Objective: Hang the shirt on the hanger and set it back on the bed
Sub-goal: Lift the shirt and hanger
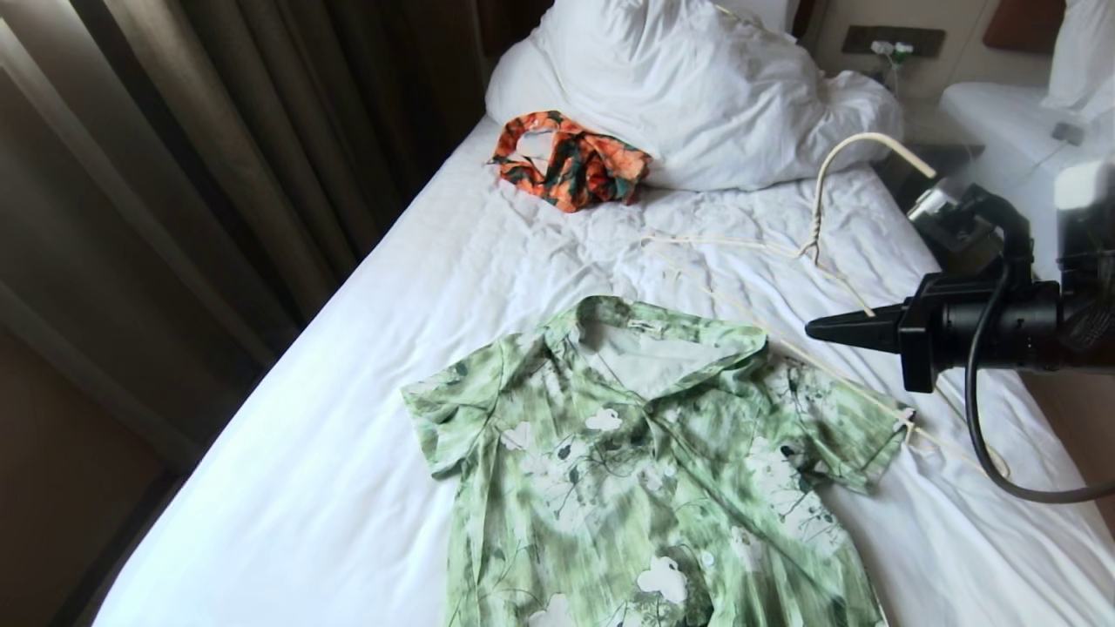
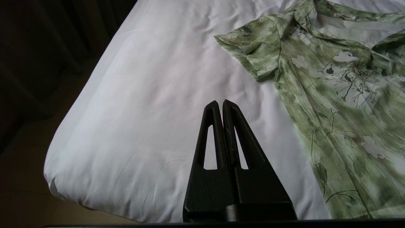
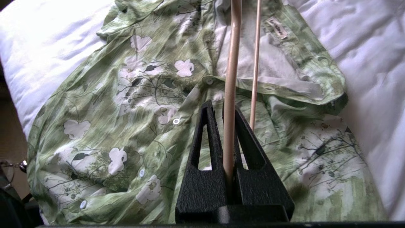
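1. My right gripper is clamped on a rod of the hanger, holding it above the shirt's collar
2. The shirt lies spread flat, front up, on the bed
3. My left gripper is closed on nothing, above bare sheet beside the shirt's sleeve
4. An orange patterned garment sits crumpled against the pillow

Matte black right gripper with tapered wedge fingers, triangular cut-outs, grainy textured surface, looping black cable, left gripper of matching build
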Tool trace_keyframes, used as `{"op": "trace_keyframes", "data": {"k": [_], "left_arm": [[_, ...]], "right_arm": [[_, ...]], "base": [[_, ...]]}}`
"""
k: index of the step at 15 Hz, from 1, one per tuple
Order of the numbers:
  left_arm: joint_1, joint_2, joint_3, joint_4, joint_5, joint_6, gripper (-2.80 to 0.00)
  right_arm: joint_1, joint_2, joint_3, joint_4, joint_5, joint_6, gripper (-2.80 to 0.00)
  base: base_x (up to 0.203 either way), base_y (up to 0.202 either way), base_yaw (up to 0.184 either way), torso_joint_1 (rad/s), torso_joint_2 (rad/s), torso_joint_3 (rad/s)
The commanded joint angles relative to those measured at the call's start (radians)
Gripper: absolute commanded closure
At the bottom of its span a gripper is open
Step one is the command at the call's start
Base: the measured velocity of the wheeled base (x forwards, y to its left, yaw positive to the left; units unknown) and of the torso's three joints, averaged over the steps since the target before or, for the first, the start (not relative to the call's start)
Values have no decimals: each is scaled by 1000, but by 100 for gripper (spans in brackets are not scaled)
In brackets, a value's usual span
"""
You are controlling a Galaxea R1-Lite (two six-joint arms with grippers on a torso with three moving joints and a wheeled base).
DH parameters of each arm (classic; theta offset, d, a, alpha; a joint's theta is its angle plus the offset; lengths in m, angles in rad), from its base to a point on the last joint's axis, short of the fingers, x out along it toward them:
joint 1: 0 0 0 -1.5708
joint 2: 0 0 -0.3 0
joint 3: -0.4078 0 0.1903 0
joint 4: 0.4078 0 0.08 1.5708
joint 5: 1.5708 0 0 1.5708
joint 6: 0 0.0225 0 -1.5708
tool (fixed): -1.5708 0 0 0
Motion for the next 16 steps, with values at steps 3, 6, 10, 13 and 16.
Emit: {"op": "trace_keyframes", "data": {"k": [3,6,10,13,16], "left_arm": [[0,0,1,0,1,-1,0],[0,0,0,0,1,-1,0],[0,0,0,0,1,-1,0],[0,0,1,0,1,-1,0],[0,0,0,0,1,-1,0]], "right_arm": [[-57,-32,55,51,405,3,0],[-110,-14,20,203,527,-74,0],[-139,-27,17,362,519,-233,0],[-128,-40,34,396,513,-336,0],[-90,-41,36,413,459,-366,0]], "base": [[0,0,0,0,0,0],[0,0,0,0,0,0],[0,0,0,0,0,0],[0,0,0,0,0,0],[0,0,0,0,0,0]]}}
